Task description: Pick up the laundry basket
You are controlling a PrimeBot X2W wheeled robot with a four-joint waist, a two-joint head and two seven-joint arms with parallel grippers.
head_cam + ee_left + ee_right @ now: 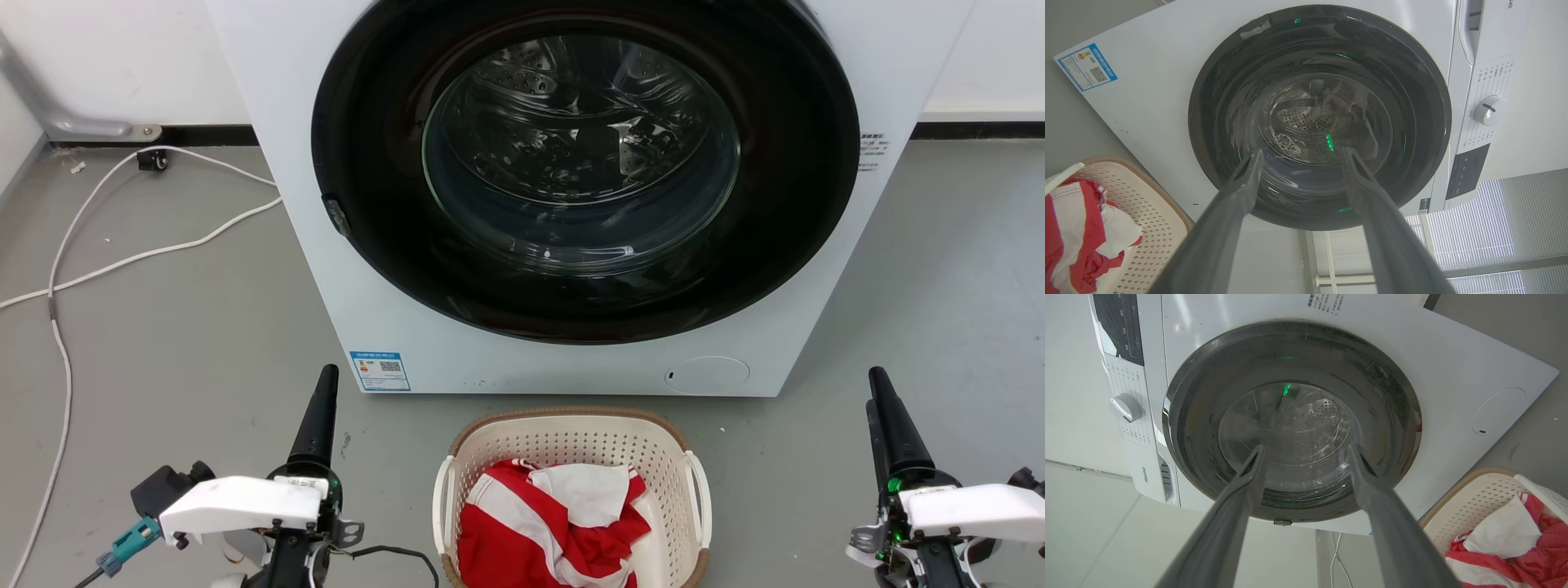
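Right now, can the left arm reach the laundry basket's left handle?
Probably yes. The left gripper is open beside the laundry basket; just floor separates it from the white left handle, so nothing seems to block it.

- The gray floor [163, 327] carries everything here.
- 1 big white washing machine [457, 359] stands on it, by the wall.
- 1 cream laundry basket [571, 445] sits on the floor just in front of the washing machine.
- Long white cables [155, 253] lie on the floor, to the left of the washing machine.
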